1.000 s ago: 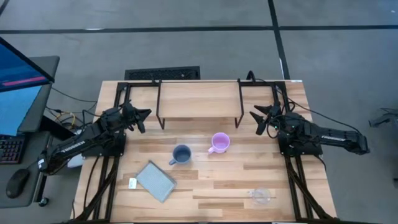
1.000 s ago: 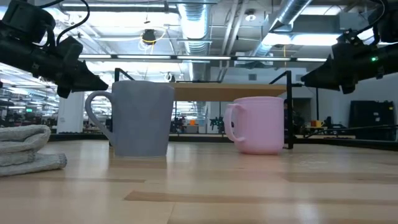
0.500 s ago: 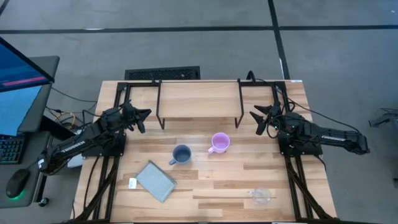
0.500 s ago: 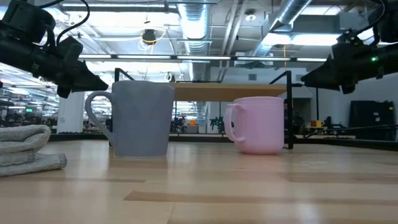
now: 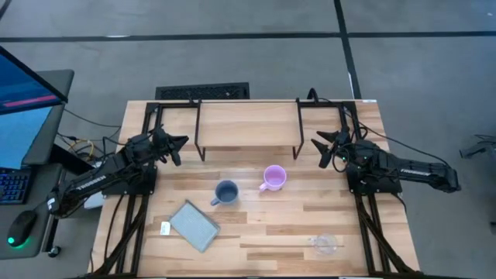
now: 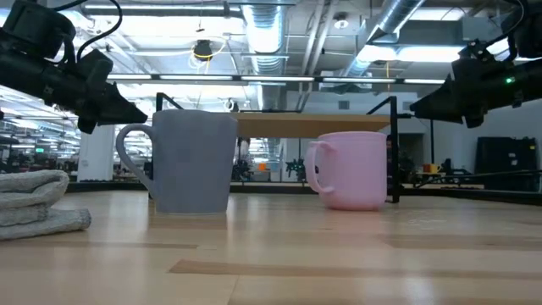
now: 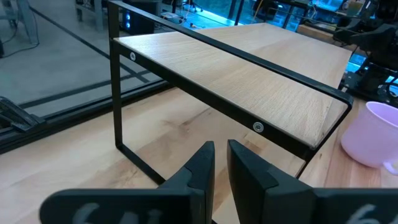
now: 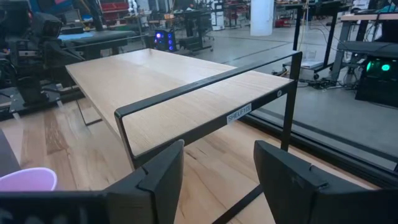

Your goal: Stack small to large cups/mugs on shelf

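The shelf point(image 5: 248, 124), a light-wood board on a thin black frame, stands at the table's far middle. The pink-lilac mug point(image 5: 274, 177) and the grey-blue mug point(image 5: 226, 191) stand upright on the tabletop in front of it, and both show in the low view point(image 6: 351, 169) point(image 6: 195, 161). The small clear glass cup point(image 5: 325, 244) stands near the front right. My left gripper point(image 5: 177, 147) hovers off the shelf's left end, shut and empty point(image 7: 221, 162). My right gripper point(image 5: 322, 147) hovers off the shelf's right end, open and empty point(image 8: 217, 168).
A flat grey pad point(image 5: 194, 225) lies at the front left, with a small white tag point(image 5: 165, 228) beside it. The shelf's black legs point(image 5: 199, 147) stand between the grippers and the mugs. A monitor and a keyboard stand off the table's left side.
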Available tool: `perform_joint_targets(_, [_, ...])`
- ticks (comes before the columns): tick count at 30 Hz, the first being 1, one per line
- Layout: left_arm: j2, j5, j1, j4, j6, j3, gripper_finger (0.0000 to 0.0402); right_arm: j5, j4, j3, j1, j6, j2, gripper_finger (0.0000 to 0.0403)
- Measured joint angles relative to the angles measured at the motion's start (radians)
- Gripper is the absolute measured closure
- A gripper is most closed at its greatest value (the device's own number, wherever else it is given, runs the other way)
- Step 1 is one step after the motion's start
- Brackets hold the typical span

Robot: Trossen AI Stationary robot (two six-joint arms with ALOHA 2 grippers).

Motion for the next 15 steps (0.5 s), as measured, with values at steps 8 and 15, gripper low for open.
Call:
perform_joint_targets(8, [0.000, 0.000, 0.000, 0.005, 0.000, 0.000, 0.0368, 0.000, 0.000, 0.000, 0.000, 0.000, 0.000, 0.0184])
perform_joint_targets(15, [0.000, 0.000, 0.000, 0.005, -0.013, 0.000, 0.0368, 0.000, 0.000, 0.000, 0.000, 0.000, 0.000, 0.0184])
